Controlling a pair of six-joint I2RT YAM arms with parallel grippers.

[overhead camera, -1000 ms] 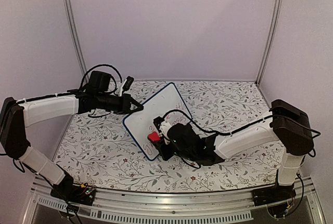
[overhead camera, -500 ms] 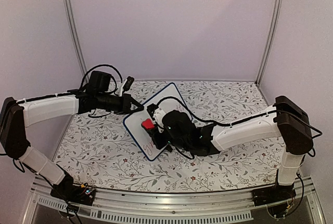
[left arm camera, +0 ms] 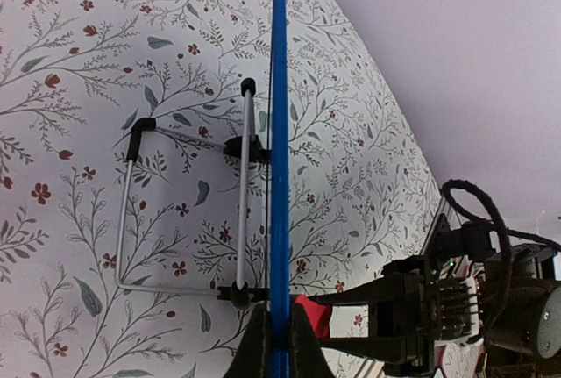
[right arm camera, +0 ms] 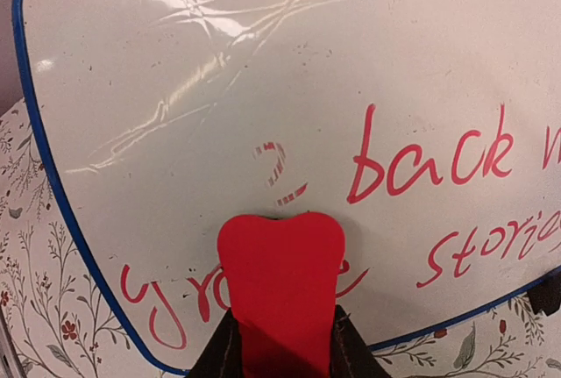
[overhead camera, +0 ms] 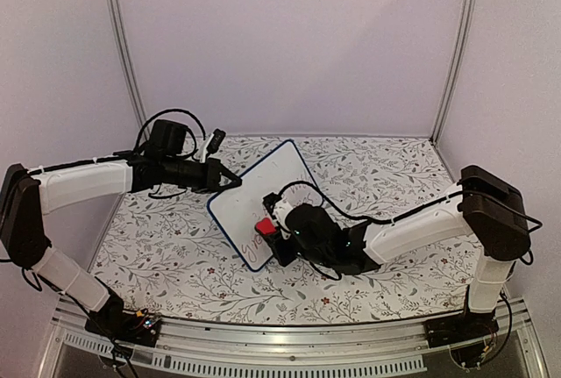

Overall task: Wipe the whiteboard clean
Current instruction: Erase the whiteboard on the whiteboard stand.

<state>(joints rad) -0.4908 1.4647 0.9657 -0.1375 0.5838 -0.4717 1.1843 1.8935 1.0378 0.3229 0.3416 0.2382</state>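
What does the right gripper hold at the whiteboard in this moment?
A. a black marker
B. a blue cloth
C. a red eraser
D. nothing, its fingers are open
C: in the right wrist view the right gripper is shut on the red eraser, whose top end lies on the whiteboard among the red writing.

The whiteboard (right arm camera: 263, 89) is white, blue-rimmed, with red writing; the eraser (right arm camera: 280, 264) red; the tablecloth (left arm camera: 70, 132) white with grey leaves.
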